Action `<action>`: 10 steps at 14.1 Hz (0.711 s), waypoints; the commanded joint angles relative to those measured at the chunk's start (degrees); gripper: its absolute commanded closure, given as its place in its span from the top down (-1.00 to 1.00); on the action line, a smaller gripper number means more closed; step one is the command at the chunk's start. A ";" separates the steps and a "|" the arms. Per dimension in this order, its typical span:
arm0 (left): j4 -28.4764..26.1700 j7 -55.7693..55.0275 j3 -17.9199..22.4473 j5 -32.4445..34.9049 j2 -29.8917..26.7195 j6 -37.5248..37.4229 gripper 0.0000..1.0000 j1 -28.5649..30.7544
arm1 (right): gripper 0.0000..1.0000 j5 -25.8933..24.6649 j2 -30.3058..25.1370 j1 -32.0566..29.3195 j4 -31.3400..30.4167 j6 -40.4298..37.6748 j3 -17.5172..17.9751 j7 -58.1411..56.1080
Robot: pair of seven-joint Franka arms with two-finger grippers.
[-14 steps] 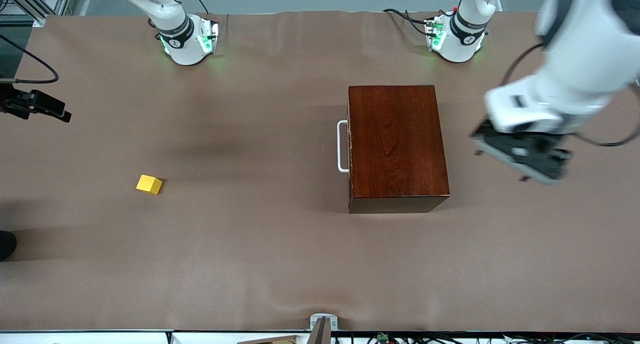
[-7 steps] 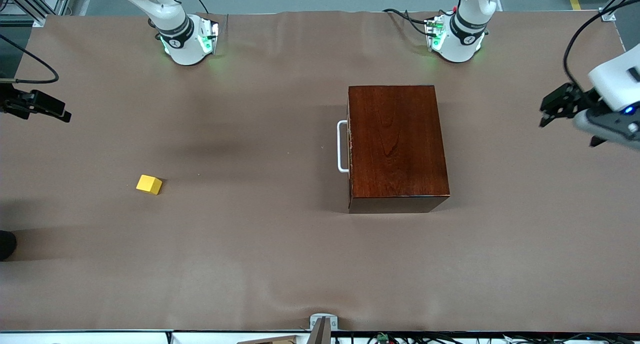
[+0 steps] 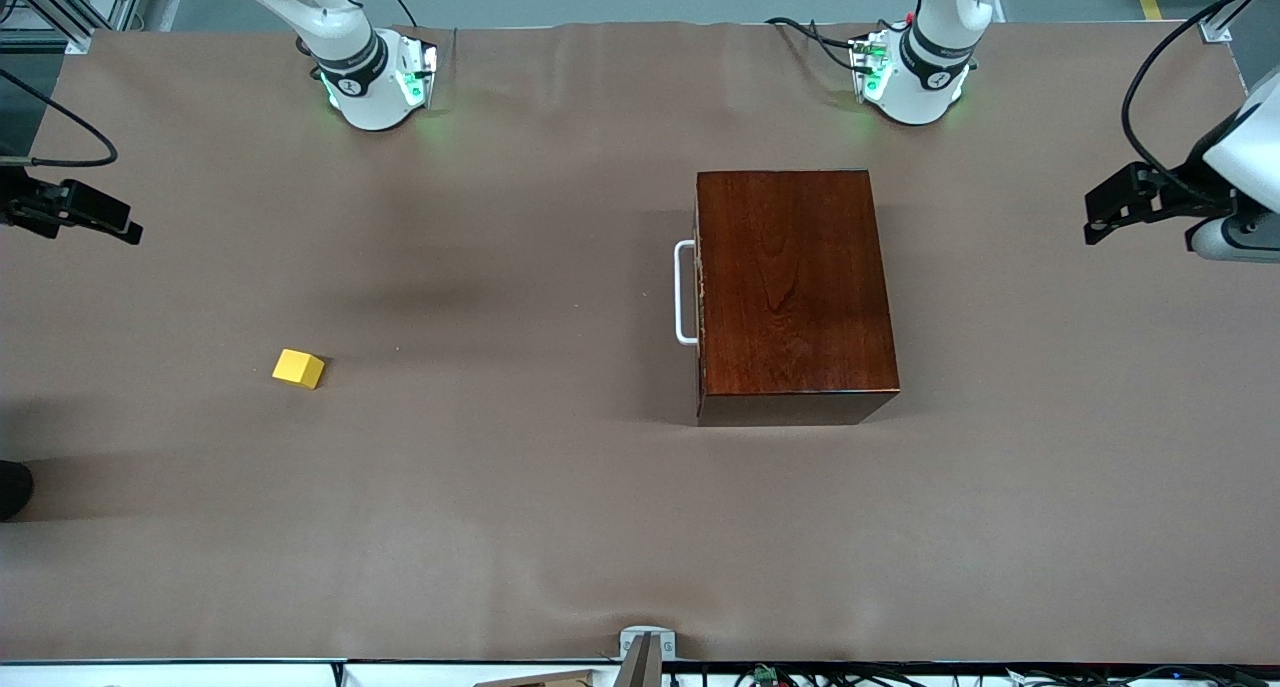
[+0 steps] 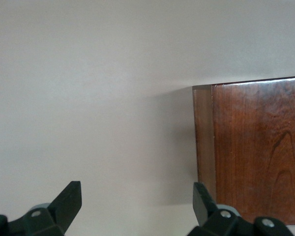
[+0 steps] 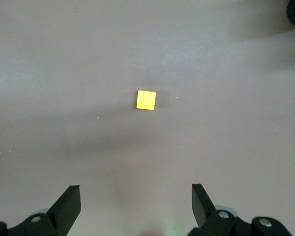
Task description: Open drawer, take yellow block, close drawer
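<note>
The mahogany box (image 3: pixel 795 287) stands on the table with its drawer pushed in. Only the drawer's white bar handle (image 3: pixel 684 293) shows, facing the right arm's end. The yellow block (image 3: pixel 298 368) lies on the bare table toward the right arm's end, well apart from the box. High over the table near that block (image 5: pixel 146 100) hangs my right gripper (image 3: pixel 115 222) (image 5: pixel 136 194), open and holding nothing. My left gripper (image 3: pixel 1110 207) (image 4: pixel 136 196) is up in the air over the table beside the box (image 4: pixel 255 147), toward the left arm's end, open and empty.
A brown cover (image 3: pixel 560 527) spreads over the whole table. Both arm bases (image 3: pixel 375 82) (image 3: pixel 915 77) stand along the table edge farthest from the front camera. A dark round object (image 3: pixel 12 487) sits at the table's edge at the right arm's end.
My left arm has swung up and away from beside the box toward the left arm's end of the table. The right arm, the block and the drawer have not moved.
</note>
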 commanded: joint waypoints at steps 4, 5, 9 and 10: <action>-5.36 -0.60 2.69 -3.15 -4.23 2.65 1.00 -0.43 | 1.00 0.05 -0.11 -0.31 0.38 -0.49 0.25 0.09; -5.27 -0.60 2.60 -3.24 -4.15 2.65 1.00 -0.16 | 1.00 0.05 -0.11 -0.31 0.38 -0.49 0.25 0.09; -5.18 -0.60 2.42 -3.24 -3.79 3.09 1.00 -0.25 | 1.00 0.05 -0.11 -0.22 0.47 -0.49 0.25 0.09; -5.18 -0.60 2.34 -3.15 -3.79 3.09 1.00 -0.25 | 1.00 0.05 -0.11 -0.22 0.38 -0.49 0.25 0.09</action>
